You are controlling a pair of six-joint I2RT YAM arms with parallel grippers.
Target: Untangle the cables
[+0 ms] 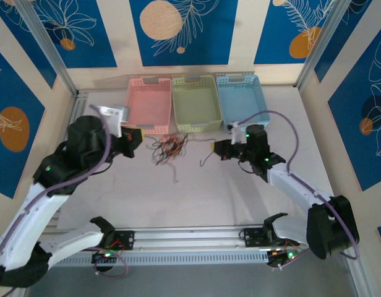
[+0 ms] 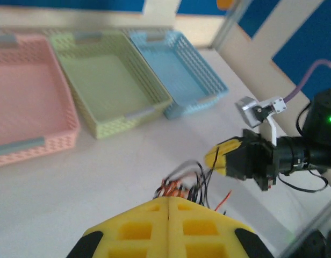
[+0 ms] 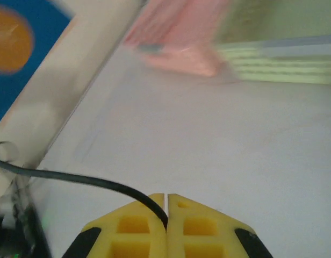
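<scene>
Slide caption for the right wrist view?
Right gripper shut on a black cable trailing to frame left; pink basket and green basket blurred beyond.

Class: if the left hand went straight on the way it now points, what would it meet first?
The right hand, most likely; the tangle of cables lies below that path, though depth is hard to judge.
</scene>
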